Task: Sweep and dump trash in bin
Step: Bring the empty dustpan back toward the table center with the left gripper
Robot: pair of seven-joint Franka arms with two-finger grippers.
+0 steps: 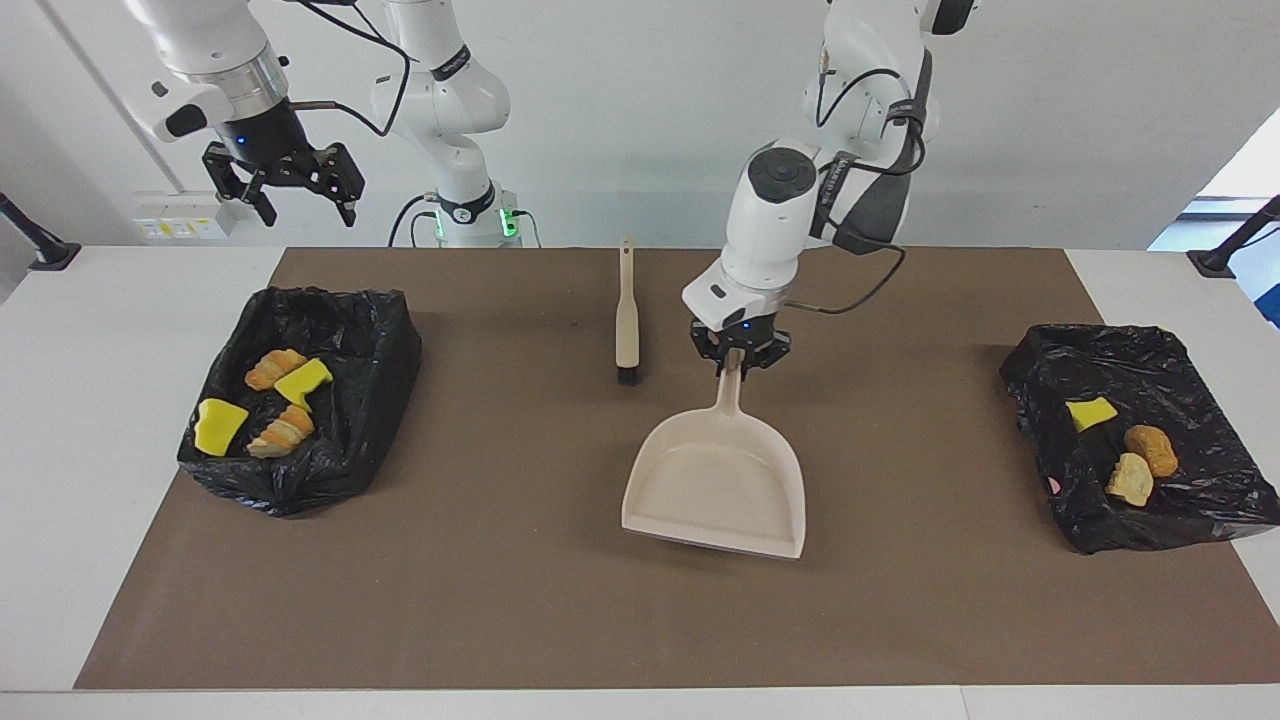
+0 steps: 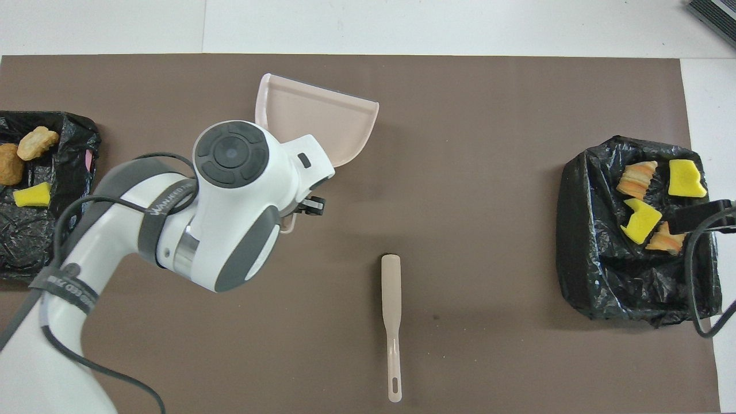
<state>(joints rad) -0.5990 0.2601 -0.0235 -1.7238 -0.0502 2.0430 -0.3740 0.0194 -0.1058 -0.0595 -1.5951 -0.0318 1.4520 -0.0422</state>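
Beige dustpan handle clenched by left fingers, half-hidden overhead; right fingers released

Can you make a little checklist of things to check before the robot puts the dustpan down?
1. Left gripper holding the dustpan by its handle: ok, jaws shut on it.
2. Dustpan empty: ok, no trash in it.
3. Mat under the dustpan bare: ok.
4. Brush out of the way: ok, it lies apart from the dustpan, nearer the robots.
5. All trash in the bins: ok, four pieces in the bin at the right arm's end, three in the bin at the left arm's end.
6. Right gripper out of the way: ok, open, waiting high up.
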